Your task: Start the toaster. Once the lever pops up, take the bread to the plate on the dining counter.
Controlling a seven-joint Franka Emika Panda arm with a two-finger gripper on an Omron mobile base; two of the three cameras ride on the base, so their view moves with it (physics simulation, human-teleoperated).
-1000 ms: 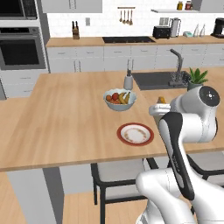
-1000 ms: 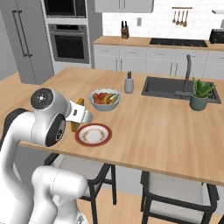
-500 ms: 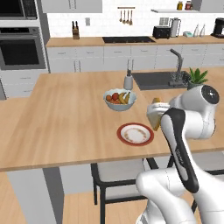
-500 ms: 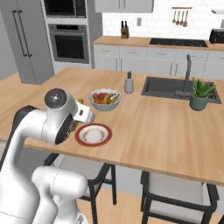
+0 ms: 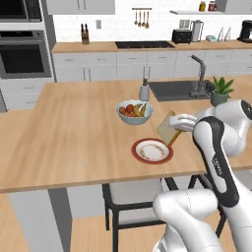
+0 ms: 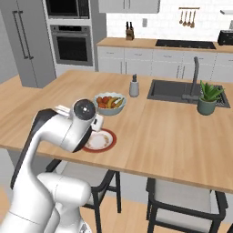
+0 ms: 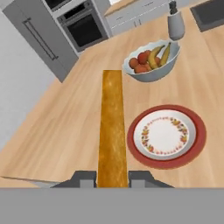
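The desk point(image 5: 74, 133), a wood-topped island, carries a fruit bowl point(image 5: 134, 112) mid-top and the plate point(image 5: 152, 150) by its near edge. Above the desk, just beside the plate, the hand point(image 7: 112, 178) is clenched on the bread point(image 7: 112, 131), held on edge clear of the top.

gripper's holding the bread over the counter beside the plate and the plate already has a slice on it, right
Not quite: the plate is bare, as the hand view shows. The rest holds: the gripper is shut on the bread, held over the dining counter beside the plate.
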